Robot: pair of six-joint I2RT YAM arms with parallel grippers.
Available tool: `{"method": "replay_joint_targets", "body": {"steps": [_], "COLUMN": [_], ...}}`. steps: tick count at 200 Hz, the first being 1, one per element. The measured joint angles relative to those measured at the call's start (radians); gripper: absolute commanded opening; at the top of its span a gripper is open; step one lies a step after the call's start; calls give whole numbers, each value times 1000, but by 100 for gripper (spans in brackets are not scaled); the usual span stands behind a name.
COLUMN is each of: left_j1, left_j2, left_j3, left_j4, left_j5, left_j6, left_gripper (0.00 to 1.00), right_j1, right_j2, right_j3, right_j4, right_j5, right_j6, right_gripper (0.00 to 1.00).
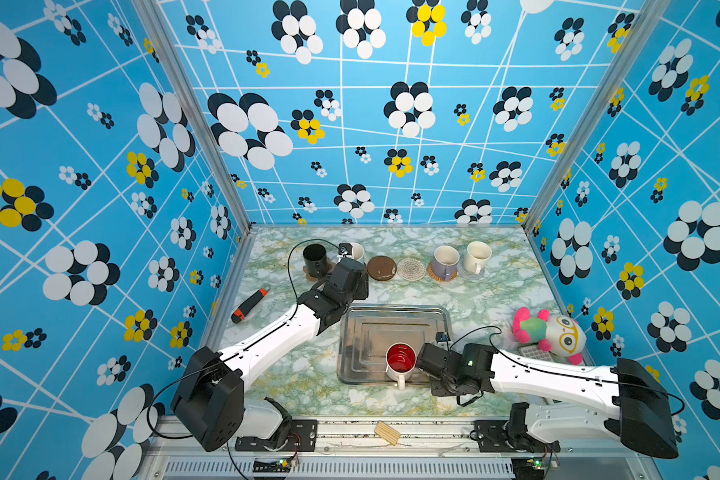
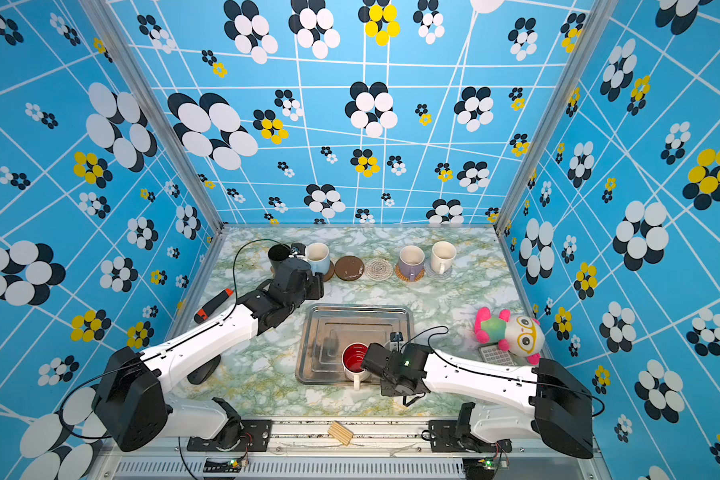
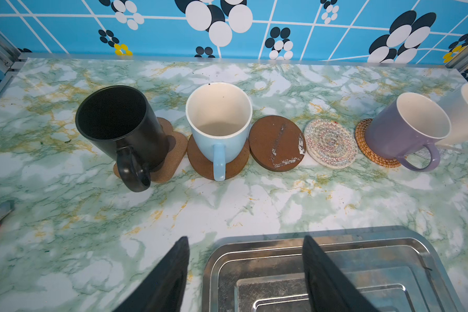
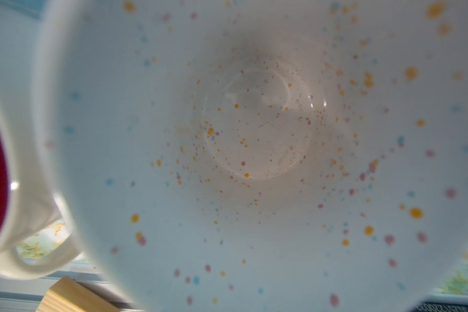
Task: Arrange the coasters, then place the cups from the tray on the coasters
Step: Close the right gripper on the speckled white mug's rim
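Along the back stand a black cup point(image 3: 114, 127) on the paw coaster, a light blue cup point(image 3: 218, 121) on a brown disc, a bare dark-brown coaster point(image 1: 381, 268), a bare pale woven coaster point(image 1: 411, 269), a lavender cup point(image 1: 445, 262) on rattan and a cream cup point(image 1: 476, 255). My left gripper point(image 3: 245, 239) is open and empty above the far left corner of the tray point(image 1: 391, 309). The red-inside cup point(image 1: 400, 359) stands in the tray. Beside it my right gripper point(image 1: 431, 361) hangs over the speckled cup point(image 4: 254, 135); its fingers are hidden.
An orange-and-black tool point(image 1: 249, 305) lies at the left. A plush toy point(image 1: 551, 332) and a calculator point(image 1: 535, 353) sit at the right. A wooden block point(image 1: 387, 432) rests on the front rail.
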Motion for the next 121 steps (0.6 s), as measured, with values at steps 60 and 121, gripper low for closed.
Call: {"method": "replay_joint_targets", "body": {"steps": [60, 121], "left_j1": [0, 0], "left_j2": [5, 6], "left_j3": [6, 6], "left_j4": [-2, -3], "left_j5": [0, -1], "left_j6": [0, 0], "left_gripper": [67, 67], "right_j1": [0, 0], "right_j2": [7, 8], "right_j3": [0, 11], "right_j4": [3, -25], "right_j5": [15, 33], "right_j6": [7, -6], "right_gripper": [10, 0]}}
